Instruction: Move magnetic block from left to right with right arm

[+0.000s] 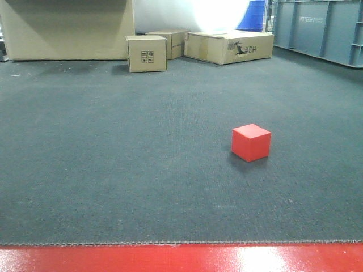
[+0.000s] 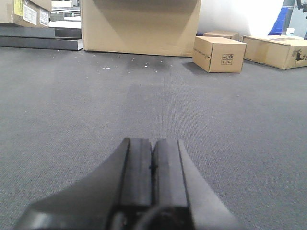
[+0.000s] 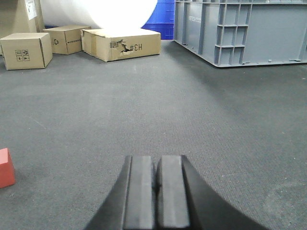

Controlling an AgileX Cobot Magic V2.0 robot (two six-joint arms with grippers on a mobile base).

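The magnetic block (image 1: 250, 142), a small plain red cube, rests on the dark grey carpet right of centre in the front view. Its corner also shows as the magnetic block (image 3: 5, 167) at the left edge of the right wrist view, to the left of my right gripper (image 3: 156, 159). That gripper is shut with nothing between its pads and sits low over the carpet. My left gripper (image 2: 153, 142) is shut too, holding nothing, and no block shows in its view. Neither gripper appears in the front view.
Brown cardboard boxes (image 1: 147, 53) and a torn flat one (image 1: 229, 47) stand at the back. A large cardboard box (image 2: 140, 26) is at the back left. A big grey plastic crate (image 3: 242, 31) stands at the back right. A red floor strip (image 1: 181, 258) borders the carpet's near edge.
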